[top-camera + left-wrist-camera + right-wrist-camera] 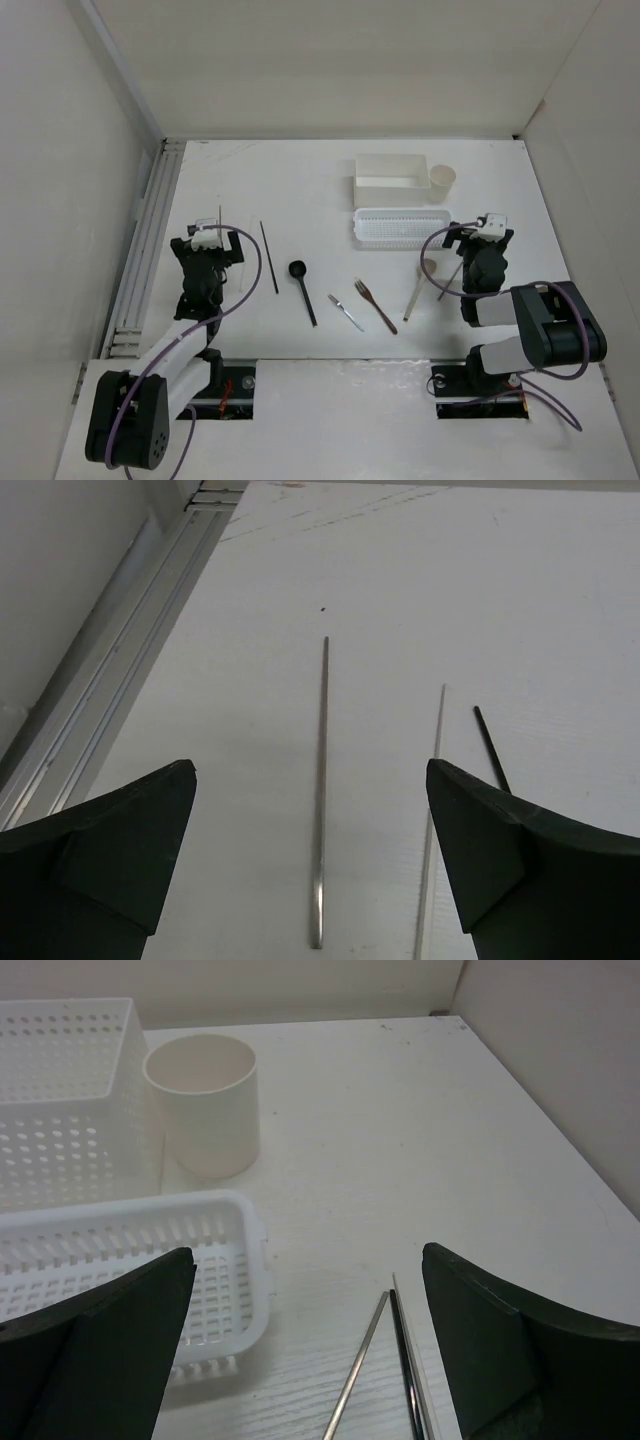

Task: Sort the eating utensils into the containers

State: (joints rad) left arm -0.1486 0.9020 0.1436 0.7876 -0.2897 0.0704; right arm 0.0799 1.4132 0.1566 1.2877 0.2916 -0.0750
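The left pincer (310,770) hovers spread wide and empty, its fingers either side of a slim silver chopstick (320,810) lying on the desk (420,570), with a second pale stick (440,725) and a dark chopstick (490,748) just beside. We judge the grasp best made by lowering straight down and closing on the silver one alone, near its middle. The left arm reaches forward, wrist nearly level; the right pincer (310,1252), likewise wide and empty, faces the basket tray (130,1260) and cup (205,1105)

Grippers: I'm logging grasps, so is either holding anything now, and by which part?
Nothing is held: the left gripper and right gripper are both open, fingers clear of the utensils lying below.
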